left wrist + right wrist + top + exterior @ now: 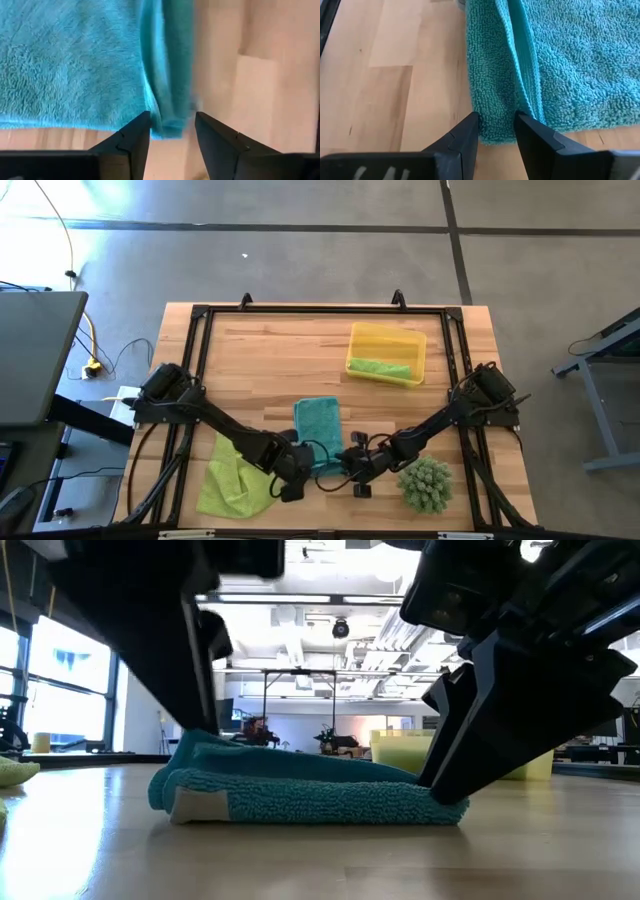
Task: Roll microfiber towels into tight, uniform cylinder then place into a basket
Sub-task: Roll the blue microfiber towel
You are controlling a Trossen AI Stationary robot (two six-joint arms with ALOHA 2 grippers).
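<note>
The teal towel lies folded into a narrow strip on the table's near middle, flat on the wood. My left gripper stands at its near left corner and my right gripper at its near right corner. Both are open, fingers pointing down, each astride a folded edge of the towel, as the left wrist view and the right wrist view show. One lime-green towel lies crumpled at the near left. Another lies rolled in the yellow tray. My left gripper comes from above with the towel's folded side edge between its open fingers, at the near corner. One fingertip touches the fold; a strip of table shows beside the other. The towel lies on the table. My right gripper comes from above with its fingertips on the towel's near edge, the fold's ridge running in between them. In the low view one finger bears on the towel's end, which lies flat on the table.
A spiky green ball-shaped plant stands close to my right arm at the near right. The yellow tray stands at the far right. A black frame runs round the table's edges. Bare wood lies between the towel and the tray.
</note>
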